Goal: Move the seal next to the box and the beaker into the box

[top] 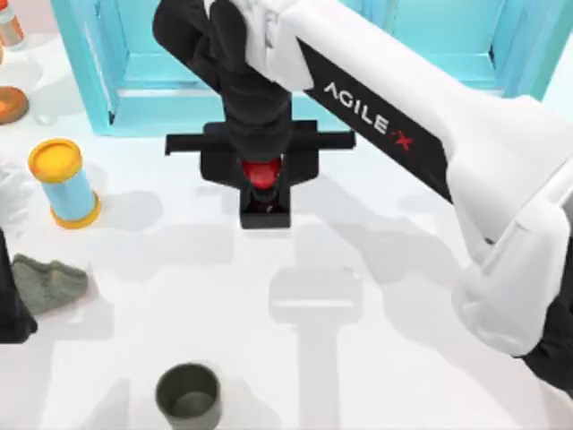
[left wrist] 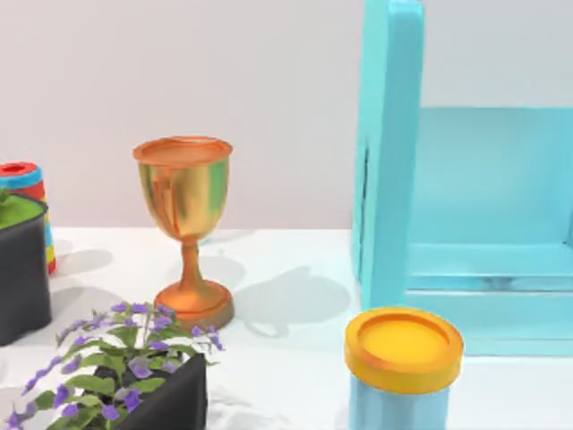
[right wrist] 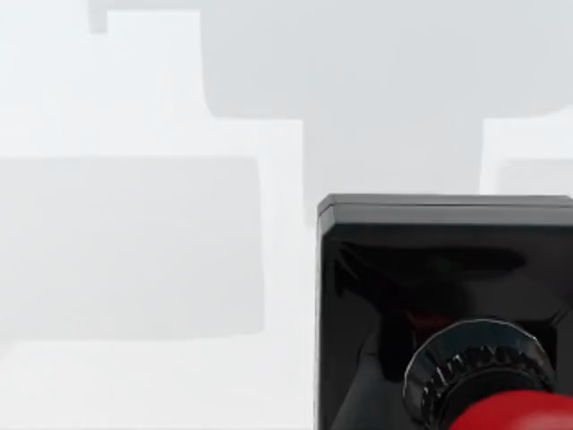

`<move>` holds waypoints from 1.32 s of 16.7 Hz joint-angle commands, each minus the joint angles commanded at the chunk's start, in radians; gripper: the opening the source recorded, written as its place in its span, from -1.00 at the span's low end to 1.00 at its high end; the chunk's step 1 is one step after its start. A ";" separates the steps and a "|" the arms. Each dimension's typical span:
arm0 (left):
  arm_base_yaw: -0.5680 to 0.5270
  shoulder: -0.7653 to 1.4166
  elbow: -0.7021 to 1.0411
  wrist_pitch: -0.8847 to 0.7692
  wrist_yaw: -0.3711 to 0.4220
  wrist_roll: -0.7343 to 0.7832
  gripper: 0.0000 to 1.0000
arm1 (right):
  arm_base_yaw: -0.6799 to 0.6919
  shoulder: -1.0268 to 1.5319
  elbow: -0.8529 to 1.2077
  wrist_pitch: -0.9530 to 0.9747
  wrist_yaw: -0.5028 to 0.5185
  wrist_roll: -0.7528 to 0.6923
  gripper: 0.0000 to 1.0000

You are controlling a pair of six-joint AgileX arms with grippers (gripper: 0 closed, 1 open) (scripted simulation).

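Observation:
The seal (top: 265, 204), a black block with a red knob (top: 260, 172), hangs above the table in front of the turquoise shelf unit. My right gripper (top: 260, 170) reaches in from the right and is shut on the knob. In the right wrist view the seal (right wrist: 430, 305) is close up, with its shadow on the table far below. The olive-grey beaker (top: 188, 395) stands upright near the table's front edge, left of centre, well apart from the seal. The box is out of view. My left arm (top: 12, 300) is parked at the table's left edge.
The turquoise shelf unit (top: 134, 85) spans the back. A blue cylinder with yellow ends (top: 64, 184) stands at the left, with a grey-green lump (top: 49, 282) in front of it. A golden goblet (left wrist: 183, 224) and a flowering planter (left wrist: 125, 381) are at the far left.

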 joint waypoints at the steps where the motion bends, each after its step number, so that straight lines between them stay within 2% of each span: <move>1: 0.000 0.000 0.000 0.000 0.000 0.000 1.00 | -0.009 -0.057 -0.097 0.028 -0.002 -0.010 -1.00; 5: 0.000 0.000 0.000 0.000 0.000 0.000 1.00 | -0.044 -0.275 -0.441 0.136 -0.011 -0.047 -1.00; 8: 0.000 0.000 0.000 0.000 0.000 0.000 1.00 | -0.064 -0.398 -0.601 0.199 -0.016 -0.066 -1.00; 17: 0.000 0.000 0.000 0.000 0.000 0.000 1.00 | -0.072 -0.465 -0.678 0.230 -0.019 -0.078 -1.00; 22: 0.000 0.000 0.000 0.000 0.000 0.000 1.00 | -0.144 -0.657 -0.891 0.270 -0.036 -0.151 -1.00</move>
